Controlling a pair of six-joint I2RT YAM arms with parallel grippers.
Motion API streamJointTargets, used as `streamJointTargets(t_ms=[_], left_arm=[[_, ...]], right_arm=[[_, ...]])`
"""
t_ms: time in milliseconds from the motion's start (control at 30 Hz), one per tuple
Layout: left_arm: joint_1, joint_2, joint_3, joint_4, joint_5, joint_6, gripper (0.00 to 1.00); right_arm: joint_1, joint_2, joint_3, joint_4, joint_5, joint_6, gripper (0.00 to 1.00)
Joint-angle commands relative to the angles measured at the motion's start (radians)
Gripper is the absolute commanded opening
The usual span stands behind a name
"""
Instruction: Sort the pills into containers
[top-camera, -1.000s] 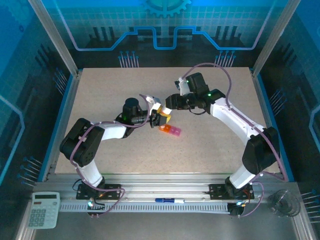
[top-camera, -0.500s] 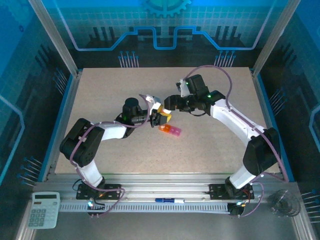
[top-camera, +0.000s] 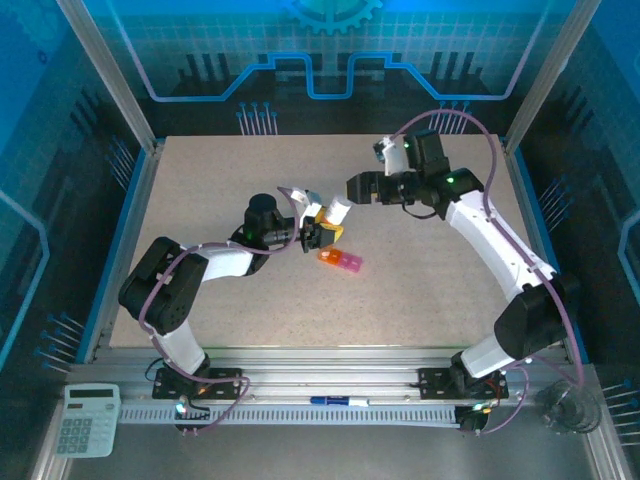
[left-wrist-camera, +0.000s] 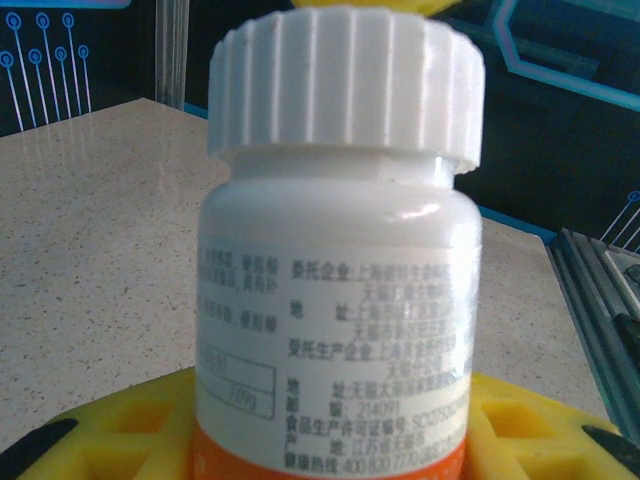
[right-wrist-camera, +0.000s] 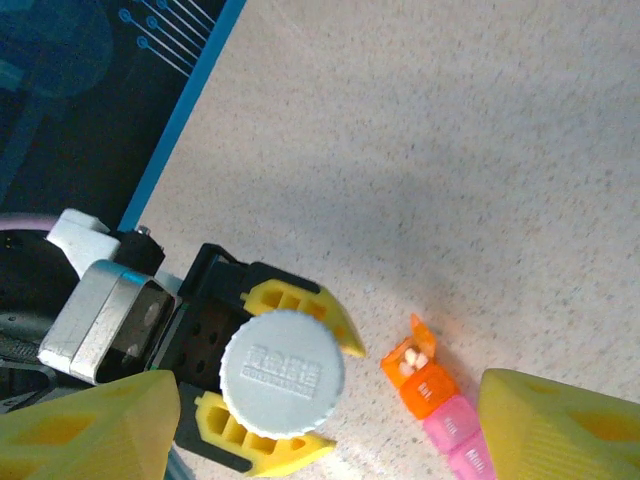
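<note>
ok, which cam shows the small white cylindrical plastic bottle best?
Left wrist: the small white cylindrical plastic bottle is close up, ribbed cap and printed label visible. Right wrist shows its cap top between the left tool's yellow fingers. Top external shows it small.

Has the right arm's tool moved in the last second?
Yes. The right tool drew back rightward, away from the containers and white bottle.

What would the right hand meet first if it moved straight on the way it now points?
Probably the white bottle, gripped by the left hand; the containers lie just beside that line, so depth leaves doubt.
</note>
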Motion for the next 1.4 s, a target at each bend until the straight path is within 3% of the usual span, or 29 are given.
streamJointTargets(t_ms=[0, 667, 800, 1033, 1200, 1367], left_arm=[[-0.003, -0.027, 0.023, 0.037, 0.032, 0.023, 0.0], [-0.003, -0.026, 0.026, 0.024, 0.038, 0.032, 0.0], [-0.003, -0.026, 0.026, 0.024, 0.038, 0.033, 0.0], [-0.003, -0.025, 0.028, 0.027, 0.038, 0.033, 0.0], [-0.003, -0.025, 0.03, 0.028, 0.037, 0.029, 0.0], [-0.003, -0.025, 0.031, 0.028, 0.037, 0.027, 0.0]], right_arm=[[-0.012, 0.019, 0.058, -0.022, -0.069, -0.11, 0.79], [0.048, 0.163, 0.128, -0.091, -0.171, -0.182, 0.73], [0.051, 0.169, 0.117, -0.088, -0.179, -0.181, 0.67], [0.056, 0.172, 0.097, -0.078, -0.188, -0.168, 0.47], [0.073, 0.164, 0.072, -0.064, -0.152, -0.13, 0.42], [0.101, 0.14, 0.011, -0.012, -0.032, 0.037, 0.4]])
